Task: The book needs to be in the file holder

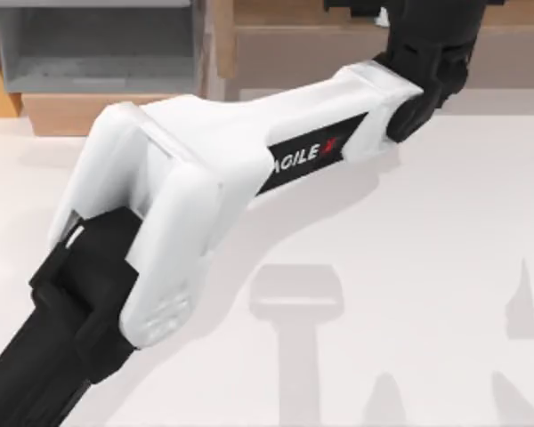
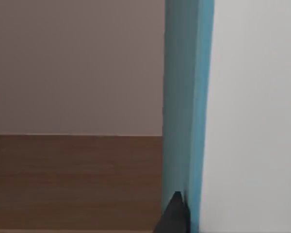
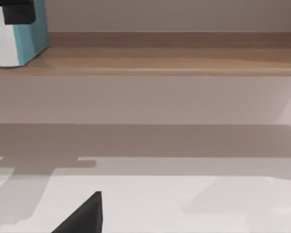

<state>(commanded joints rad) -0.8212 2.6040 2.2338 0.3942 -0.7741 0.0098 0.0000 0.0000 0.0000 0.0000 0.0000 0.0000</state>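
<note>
Jaws of the left gripper clamp the book, upright on the long wooden shelf; the right gripper idles over the table. The file holder sits far left: lift straight, keep the book vertical, clear the lip. Arm lettering reads "AGILE"

On the white forearm casing of the left arm, a black strip reads "AGILE" in white letters followed by a red "X", slanting up toward two o'clock in the top view; nothing else is legible.
</note>
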